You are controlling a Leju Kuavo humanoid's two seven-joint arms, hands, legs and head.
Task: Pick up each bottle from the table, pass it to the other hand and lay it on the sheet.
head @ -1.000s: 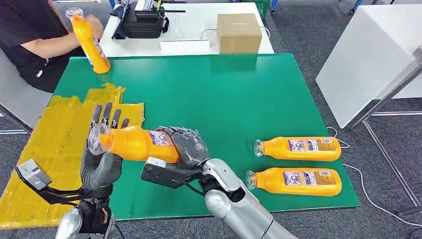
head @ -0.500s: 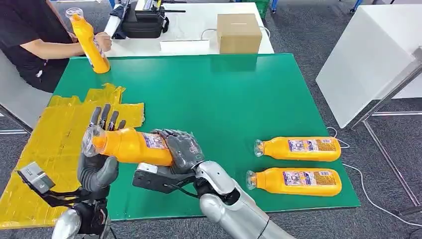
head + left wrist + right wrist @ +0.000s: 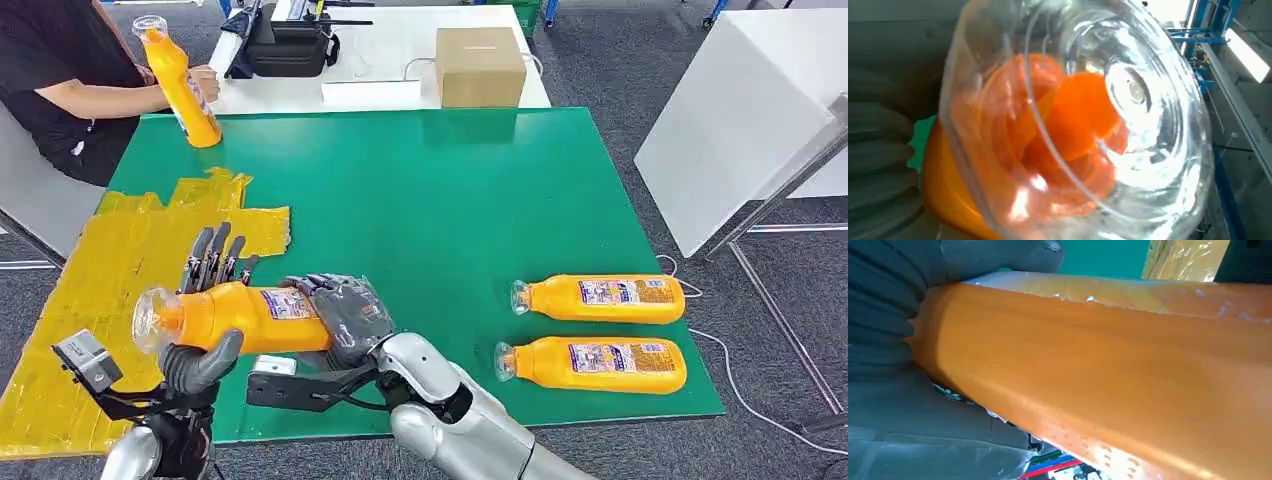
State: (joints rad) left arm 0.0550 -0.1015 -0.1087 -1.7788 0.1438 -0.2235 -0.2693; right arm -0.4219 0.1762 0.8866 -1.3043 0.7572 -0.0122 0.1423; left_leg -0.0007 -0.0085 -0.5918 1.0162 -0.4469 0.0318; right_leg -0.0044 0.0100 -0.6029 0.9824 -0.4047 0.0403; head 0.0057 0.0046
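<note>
An orange bottle (image 3: 250, 318) with a clear cap (image 3: 1088, 115) lies level above the table's front left edge. My right hand (image 3: 345, 312) grips its base end, and the orange body (image 3: 1098, 375) runs past the dark fingers (image 3: 898, 315). My left hand (image 3: 205, 300) cups the neck end: thumb under it, fingers (image 3: 215, 258) standing up behind it, not wrapped round. The crinkled yellow sheet (image 3: 100, 270) lies just left of the hands. Two more orange bottles (image 3: 598, 298) (image 3: 592, 364) lie on their sides at the front right.
A person at the far left sits behind another orange bottle (image 3: 183, 85) standing upright on the green table (image 3: 450, 190). Behind the table stand a cardboard box (image 3: 480, 65) and dark gear on a white desk. A white panel (image 3: 740, 110) stands to the right.
My right hand has carried the bottle left and a little lower, so its cap now hangs over the sheet's edge. My left fingers have stayed open.
</note>
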